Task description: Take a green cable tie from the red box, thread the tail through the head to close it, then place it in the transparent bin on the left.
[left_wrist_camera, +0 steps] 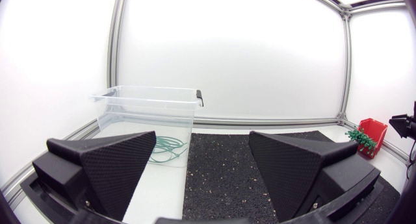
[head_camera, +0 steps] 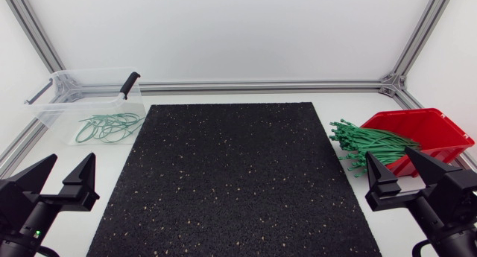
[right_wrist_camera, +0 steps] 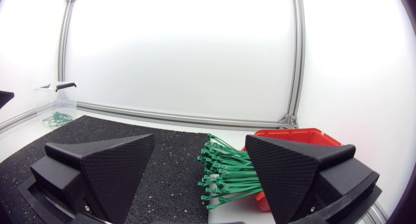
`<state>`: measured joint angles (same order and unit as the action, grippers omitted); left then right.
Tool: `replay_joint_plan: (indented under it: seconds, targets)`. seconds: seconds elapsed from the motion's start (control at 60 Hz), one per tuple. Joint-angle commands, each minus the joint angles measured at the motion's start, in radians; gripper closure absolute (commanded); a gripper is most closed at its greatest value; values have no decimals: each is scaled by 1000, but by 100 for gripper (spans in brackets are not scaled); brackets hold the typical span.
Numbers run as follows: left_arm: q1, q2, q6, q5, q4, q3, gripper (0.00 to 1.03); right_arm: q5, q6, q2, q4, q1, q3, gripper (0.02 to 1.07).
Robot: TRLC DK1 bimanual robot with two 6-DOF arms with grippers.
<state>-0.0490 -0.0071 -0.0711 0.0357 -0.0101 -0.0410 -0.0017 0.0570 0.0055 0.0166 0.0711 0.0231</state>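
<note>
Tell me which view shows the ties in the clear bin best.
The head view: it looks down into the bin, so the ties show whole. The left wrist view shows them sideways through the bin's wall; the right wrist view, far off and small.

- No text, label, brand, number or sign can be read anywhere.
- The red box (head_camera: 431, 129), the transparent bin (head_camera: 57, 108) and the black mat (head_camera: 238, 175) all show plain, unprinted surfaces.

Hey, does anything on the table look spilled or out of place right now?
The green cable ties stick out of the red box, fanning over the table toward the black mat, not fully contained. Nothing else stands out.
</note>
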Motion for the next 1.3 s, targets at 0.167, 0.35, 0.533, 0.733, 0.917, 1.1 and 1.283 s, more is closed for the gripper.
replay_joint_plan:
  seconds: [0.167, 0.35, 0.533, 0.733, 0.917, 1.1, 1.283]
  targets:
    - [-5, -7, -13, 10, 10, 41, 4, 20, 14, -12, -38, 6, -20, 6]
    - [-6, -7, -13, 10, 10, 41, 4, 20, 15, -12, -41, 9, 0, 6]
    - [-6, -7, -13, 10, 10, 41, 4, 51, 15, 27, -15, 1, 101, 7]
    - [-6, -7, -13, 10, 9, 41, 4, 78, 15, 145, 49, -7, 275, 7]
    - [-5, -7, -13, 10, 9, 41, 4, 81, 17, 291, 98, -28, 445, 8]
    - [-5, -7, -13, 10, 9, 41, 4, 51, 18, 521, 171, -79, 660, 12]
    - [-5, -7, -13, 10, 9, 41, 4, -83, 56, 745, 368, -215, 864, 7]
